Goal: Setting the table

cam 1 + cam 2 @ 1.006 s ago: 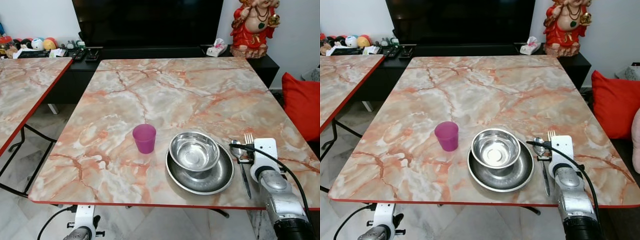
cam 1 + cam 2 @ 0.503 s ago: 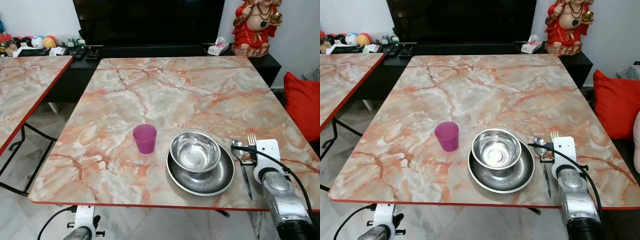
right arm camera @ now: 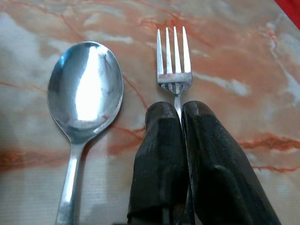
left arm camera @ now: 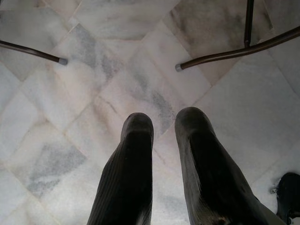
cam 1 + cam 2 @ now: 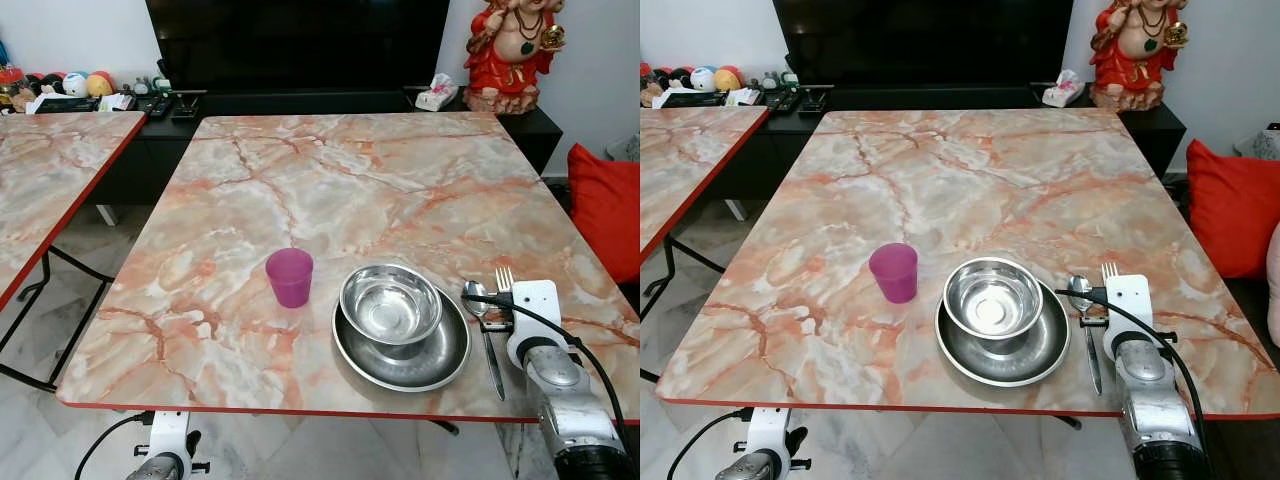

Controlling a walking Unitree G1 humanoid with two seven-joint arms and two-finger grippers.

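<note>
Right claw [image 3: 180, 110] is clenched on the fork [image 3: 174, 61], which seems to lie flat on the desk [image 5: 330, 180] just beside the spoon [image 3: 84, 89], right of the plate [image 5: 400, 350]. Best let go gently, keeping both parallel. Left claw [image 4: 164, 124] hangs slightly parted.

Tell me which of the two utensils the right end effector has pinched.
The fork: its handle is clamped between the right end effector's fingers, while the spoon lies free beside it.
</note>
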